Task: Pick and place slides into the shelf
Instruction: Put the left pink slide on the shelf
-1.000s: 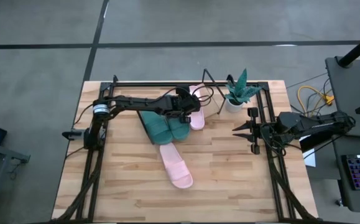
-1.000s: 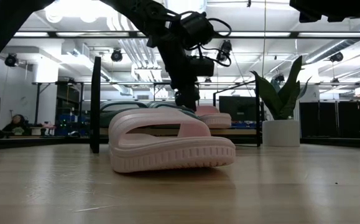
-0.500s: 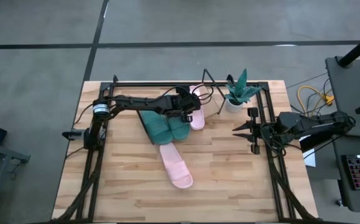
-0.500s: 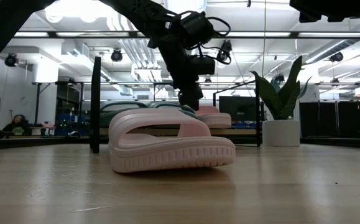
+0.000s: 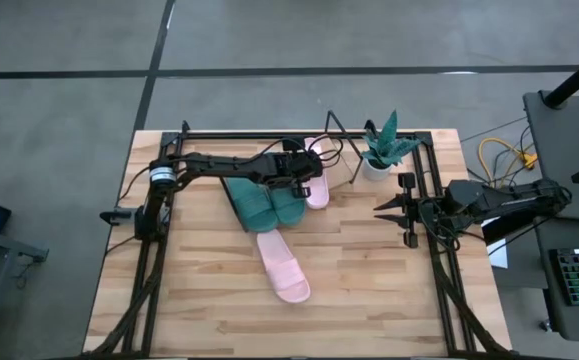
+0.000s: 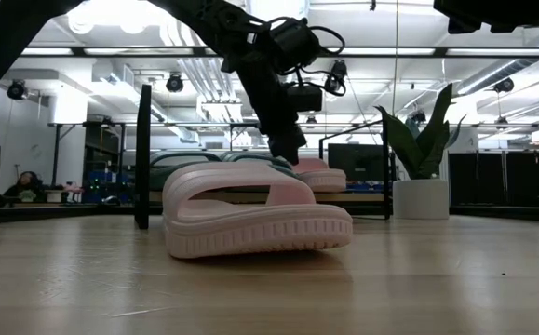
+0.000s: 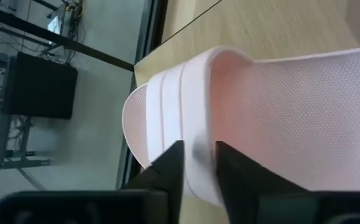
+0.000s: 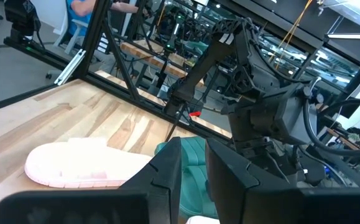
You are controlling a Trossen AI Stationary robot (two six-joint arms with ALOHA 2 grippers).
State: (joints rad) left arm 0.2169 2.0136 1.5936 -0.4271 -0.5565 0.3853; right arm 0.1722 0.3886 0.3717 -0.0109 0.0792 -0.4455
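The pink slide [image 7: 279, 106] looked like matt foam with a fine dimpled footbed; the bench [image 5: 369, 280] was pale, smooth wood.

No readable txt, labels, brands, nos. or signs anywhere in any view.

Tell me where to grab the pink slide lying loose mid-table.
Take the pink slide by its wide strap, coming down from above. It lies flat, sole down, clear of the green pair, and the strap arches off the footbed, giving jaws an edge to pinch.
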